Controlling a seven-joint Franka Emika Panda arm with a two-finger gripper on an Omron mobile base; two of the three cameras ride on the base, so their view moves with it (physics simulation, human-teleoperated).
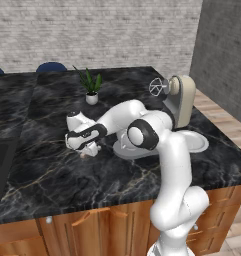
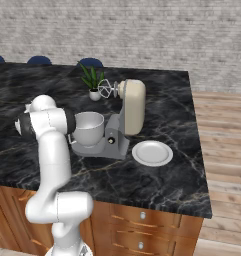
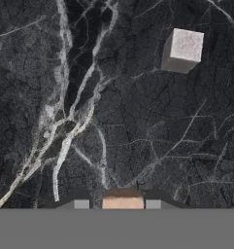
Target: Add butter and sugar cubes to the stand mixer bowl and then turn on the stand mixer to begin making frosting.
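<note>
The butter [image 3: 122, 203] is a tiny, soft, slippery lump; the fingers [image 3: 81, 204] flanking its 2 sides look still open around it; sugar cube [image 3: 183, 50] lies apart on the counter [image 3: 113, 121]

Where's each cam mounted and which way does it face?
Left base view: behind-left of the arm, looking over the counter at the stand mixer; arm lower right.
Right base view: behind-right, same mixer, stand mixer bowl, plate; arm lower left.
Hand view: on the hand, looking at the counter; gripper around the butter, sugar cube beyond.
Both base views share the mixer and plant.
</note>
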